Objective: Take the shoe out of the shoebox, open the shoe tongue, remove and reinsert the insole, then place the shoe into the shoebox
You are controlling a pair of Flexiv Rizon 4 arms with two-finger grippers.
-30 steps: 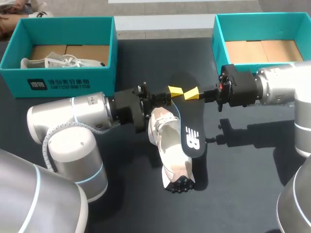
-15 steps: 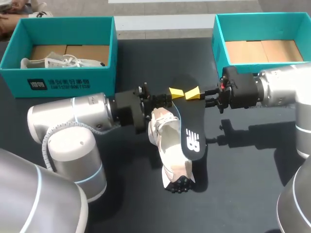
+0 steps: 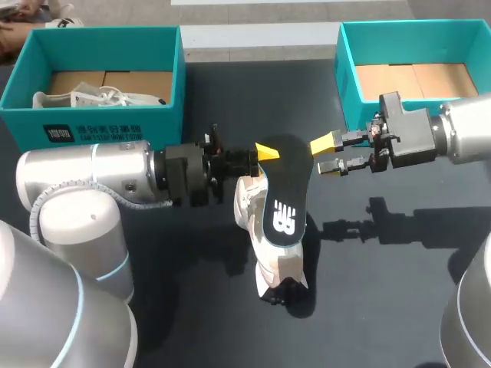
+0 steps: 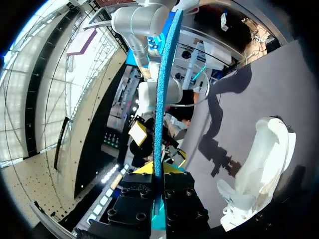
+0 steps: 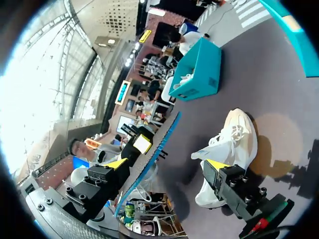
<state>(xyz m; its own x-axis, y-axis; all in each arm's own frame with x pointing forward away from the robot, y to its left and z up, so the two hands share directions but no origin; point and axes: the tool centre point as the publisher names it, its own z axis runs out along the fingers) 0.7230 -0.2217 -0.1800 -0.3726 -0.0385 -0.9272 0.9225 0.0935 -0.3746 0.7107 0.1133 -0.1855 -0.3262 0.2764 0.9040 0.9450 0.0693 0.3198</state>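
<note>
Step in hand: insole is out, reinsert is pending.

- **Left end effector** [image 3: 262, 152]: clamped on one end of the insole [image 3: 282, 195]. The left wrist view shows the insole edge-on between the pinched fingers.
- **Insole:** is held high over the white shoe [image 3: 278, 270], which lies on the desk [image 3: 383, 307] right beneath it. The free end is in the air, well clear of the shoe.
- **Right end effector** [image 3: 326, 155]: fingers apart, holding nothing, just beside the insole's gripped end.

Next move, as I read it:
- Line up the insole's free end with the shoe opening and feed it in lengthwise.
- Use the right end effector to pin the shoe or hold the tongue back.

The shoebox [image 3: 347, 73] at right is open for the final placement.
</note>
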